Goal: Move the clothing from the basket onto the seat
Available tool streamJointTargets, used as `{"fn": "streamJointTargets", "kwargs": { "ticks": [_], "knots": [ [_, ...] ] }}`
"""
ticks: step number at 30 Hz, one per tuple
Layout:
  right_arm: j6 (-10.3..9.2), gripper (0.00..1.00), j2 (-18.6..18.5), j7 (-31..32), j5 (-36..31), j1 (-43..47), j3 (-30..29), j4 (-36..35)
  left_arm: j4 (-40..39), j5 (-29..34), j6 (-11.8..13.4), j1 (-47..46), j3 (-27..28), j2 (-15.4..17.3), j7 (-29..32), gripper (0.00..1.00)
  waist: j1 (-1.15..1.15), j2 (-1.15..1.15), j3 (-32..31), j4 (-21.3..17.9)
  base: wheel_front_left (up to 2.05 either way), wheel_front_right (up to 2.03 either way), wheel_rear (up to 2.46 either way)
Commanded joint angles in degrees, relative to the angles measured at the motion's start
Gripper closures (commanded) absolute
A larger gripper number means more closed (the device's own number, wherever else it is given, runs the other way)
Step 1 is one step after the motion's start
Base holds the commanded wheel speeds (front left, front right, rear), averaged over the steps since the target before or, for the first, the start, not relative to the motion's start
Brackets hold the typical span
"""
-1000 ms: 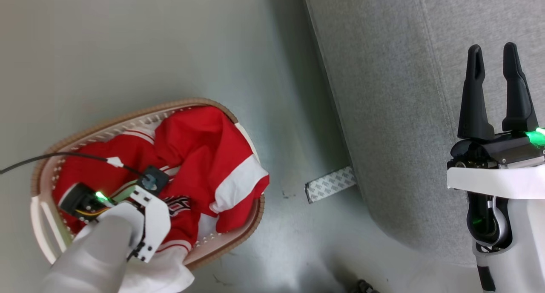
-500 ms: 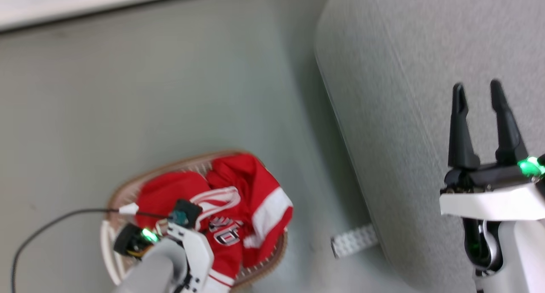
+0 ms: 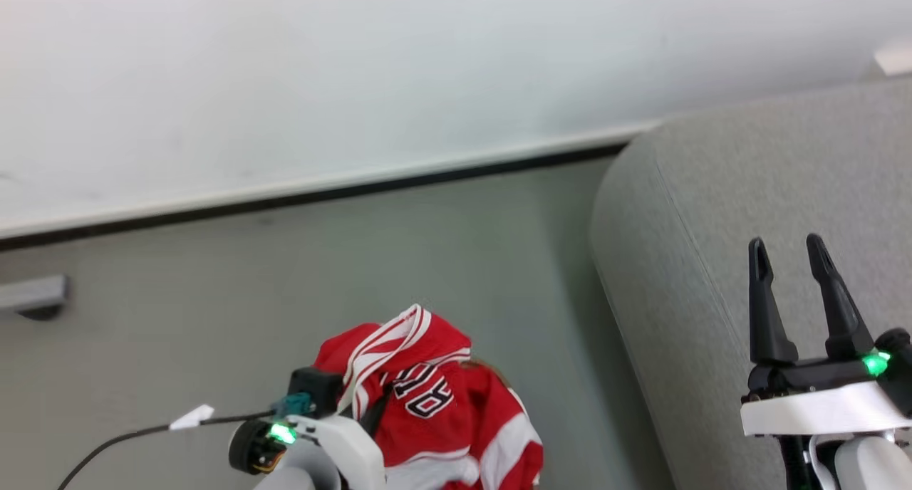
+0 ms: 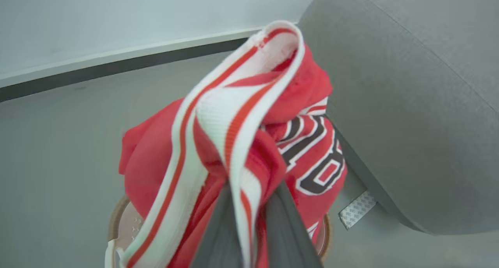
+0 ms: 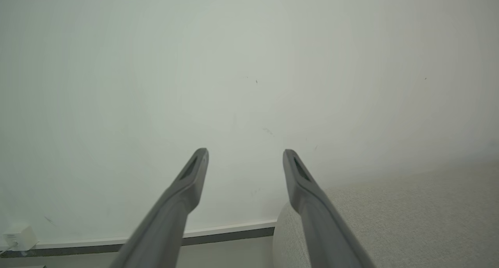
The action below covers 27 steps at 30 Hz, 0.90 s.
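The left hand (image 4: 249,185), down in the basket (image 4: 113,221) a second ago, now pinches the red clothing (image 4: 312,163) by its striped band, lifted above the basket. The right hand (image 3: 785,242) stays spread over the seat (image 3: 698,205)

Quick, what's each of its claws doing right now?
Left gripper: closed on the red clothing.
Right gripper: open, holding nothing.

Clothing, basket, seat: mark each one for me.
clothing (image 4: 312,159), left wrist view, on the block lettering.
basket (image 4: 130,225), left wrist view, on the bare pale inside by the brown rim.
seat (image 3: 712,212), head view, on the grey upholstered top.
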Motion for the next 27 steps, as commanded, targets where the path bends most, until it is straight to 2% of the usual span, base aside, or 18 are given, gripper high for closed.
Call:
{"fn": "streamJointTargets", "kwargs": {
  "ticks": [1,7,14,20,27],
  "knots": [
    [-0.12,0.00,-0.3,0.0,0.1,1.1,0.0,0.0,-1.7,-0.7,0.2,2.1,0.8,1.1,-0.1,1.00,0.02,0.00,-5.0,3.7,0.00,0.00,0.00],
    [-0.12,0.00,-0.9,0.0,0.5,3.1,0.7,0.1,-13.9,0.6,0.8,5.6,5.6,2.4,-0.1,1.00,0.02,0.00,-7.6,6.1,0.00,0.00,0.00],
    [-0.12,0.00,-0.9,0.0,0.9,4.4,1.7,0.1,-27.1,1.8,1.3,7.1,10.2,2.2,-0.1,1.00,0.02,0.00,-8.4,8.3,0.00,0.00,0.00],
    [-0.12,0.00,-0.6,0.0,1.0,4.9,3.9,0.3,-37.3,-0.4,1.0,8.7,13.7,1.4,-0.1,1.00,0.02,0.00,-9.0,8.9,0.00,0.00,0.00],
    [-0.12,0.00,-1.7,0.0,1.4,5.7,7.0,1.2,-43.4,-0.8,1.4,8.4,14.2,1.5,-0.1,1.00,0.02,0.00,-9.3,9.8,0.00,0.00,0.00]
  ]
}}
